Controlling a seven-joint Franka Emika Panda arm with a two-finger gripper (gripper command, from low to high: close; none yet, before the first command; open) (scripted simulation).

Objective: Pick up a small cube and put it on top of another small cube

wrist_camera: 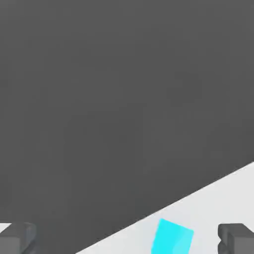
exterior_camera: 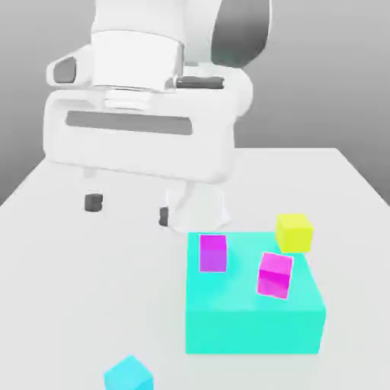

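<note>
Hanging over the table point(exterior_camera: 68, 251), the gripper point(exterior_camera: 128, 209) has its fingers spread wide w/ nothing between them (dark fingertips point(exterior_camera: 93, 202) clear of the surface). The cyan cube point(exterior_camera: 129, 375) sits at the table's near edge in the exterior view, well apart from the gripper and near the big cyan block point(exterior_camera: 251, 324), off its front-left corner. In the hand view the cyan cube point(wrist_camera: 171, 237) lies on the table close to its edge, between the two fingertips point(wrist_camera: 237, 237) as seen there. On the block's top: the purple cube point(exterior_camera: 212, 254) near the back-left corner, the magenta cube point(exterior_camera: 275, 275) to its right, tilted. A yellow cube point(exterior_camera: 294, 233) sits at the block's back-right corner; can't tell if it touches.
</note>
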